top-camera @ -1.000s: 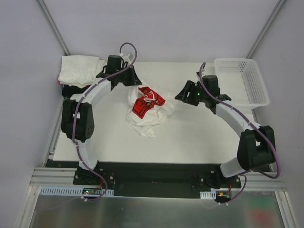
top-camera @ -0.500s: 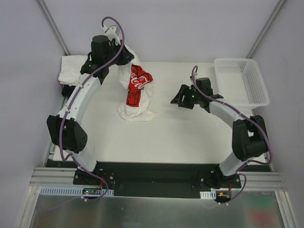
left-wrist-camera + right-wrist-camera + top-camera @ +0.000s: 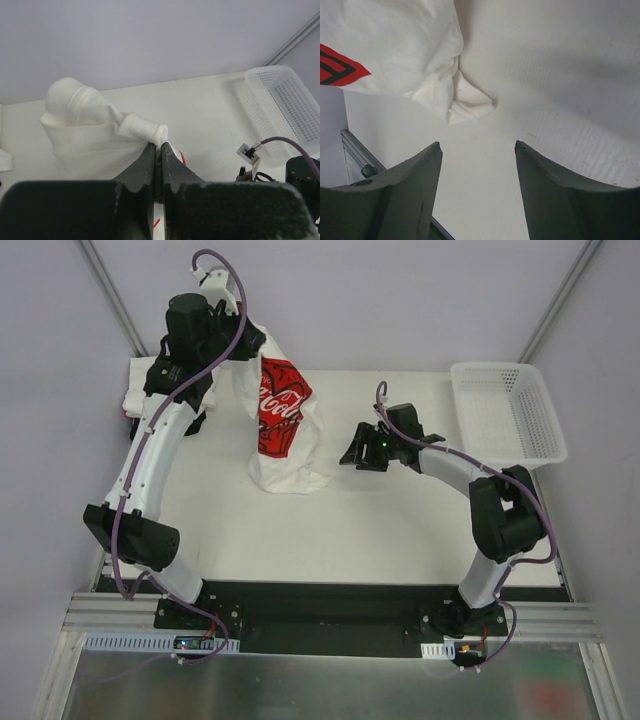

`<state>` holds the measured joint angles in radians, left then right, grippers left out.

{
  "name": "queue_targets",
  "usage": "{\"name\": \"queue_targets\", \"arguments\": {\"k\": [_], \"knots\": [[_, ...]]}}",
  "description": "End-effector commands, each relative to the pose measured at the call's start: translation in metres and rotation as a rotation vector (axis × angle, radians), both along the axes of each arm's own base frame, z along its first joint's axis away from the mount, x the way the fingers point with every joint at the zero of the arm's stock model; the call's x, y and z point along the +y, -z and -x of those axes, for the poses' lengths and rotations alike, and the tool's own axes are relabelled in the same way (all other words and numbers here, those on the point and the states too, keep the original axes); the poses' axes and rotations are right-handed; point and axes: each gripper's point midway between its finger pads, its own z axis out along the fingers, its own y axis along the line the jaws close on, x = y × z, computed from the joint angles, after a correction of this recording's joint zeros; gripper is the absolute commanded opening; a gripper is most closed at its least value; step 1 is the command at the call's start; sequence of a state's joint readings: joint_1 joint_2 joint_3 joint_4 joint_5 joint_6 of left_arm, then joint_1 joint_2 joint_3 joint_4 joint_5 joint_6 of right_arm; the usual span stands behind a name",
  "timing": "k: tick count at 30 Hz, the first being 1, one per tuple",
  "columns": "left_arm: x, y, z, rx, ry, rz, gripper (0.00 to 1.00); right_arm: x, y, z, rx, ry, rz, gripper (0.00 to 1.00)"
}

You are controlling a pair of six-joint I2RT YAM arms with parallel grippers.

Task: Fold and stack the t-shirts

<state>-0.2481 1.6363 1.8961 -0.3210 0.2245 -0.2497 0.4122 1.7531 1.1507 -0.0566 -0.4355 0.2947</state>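
Top view: left tool (image 3: 248,344) pinching hanging shirt (image 3: 281,435); right tool (image 3: 352,449) agape, empty; basket (image 3: 505,366) nearby.

Held t-shirt (image 3: 283,455): white, with a red panel carrying white script lettering; dark chevron lines cross the red.
Basket (image 3: 505,410): white, open mesh pattern.
Table (image 3: 380,530): plain off-white.
Left arm (image 3: 150,450): white links, black joints — purple cable.
Right arm (image 3: 455,468): white links, black joints — purple cable.
Right gripper (image 3: 477,145): dark grey fingers.
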Motion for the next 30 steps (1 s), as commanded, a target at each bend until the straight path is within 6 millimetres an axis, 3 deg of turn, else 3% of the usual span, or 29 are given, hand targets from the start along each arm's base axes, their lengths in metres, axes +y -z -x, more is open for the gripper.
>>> {"name": "queue_targets", "arguments": {"k": [1,5,11,16,24,30], "knots": [[0.023,-0.095,0.044,-0.237,-0.046,-0.011,0.00,0.023,-0.012,0.000,-0.039,-0.071,-0.022,0.63],[0.034,-0.115,0.066,-0.290,-0.077,-0.010,0.00,0.031,-0.010,0.003,-0.037,-0.090,-0.020,0.63],[0.047,-0.129,0.080,-0.332,-0.118,-0.031,0.00,0.045,-0.004,0.007,-0.025,-0.117,-0.017,0.63],[0.044,-0.121,0.089,-0.315,-0.095,-0.027,0.00,0.064,-0.002,0.003,-0.026,-0.141,-0.023,0.63],[0.042,-0.103,0.074,-0.269,-0.104,-0.035,0.00,0.086,-0.013,-0.010,-0.048,-0.160,-0.060,0.63],[0.042,-0.092,0.056,-0.246,-0.125,-0.061,0.00,0.101,-0.025,0.000,-0.064,-0.198,-0.084,0.63]]}}
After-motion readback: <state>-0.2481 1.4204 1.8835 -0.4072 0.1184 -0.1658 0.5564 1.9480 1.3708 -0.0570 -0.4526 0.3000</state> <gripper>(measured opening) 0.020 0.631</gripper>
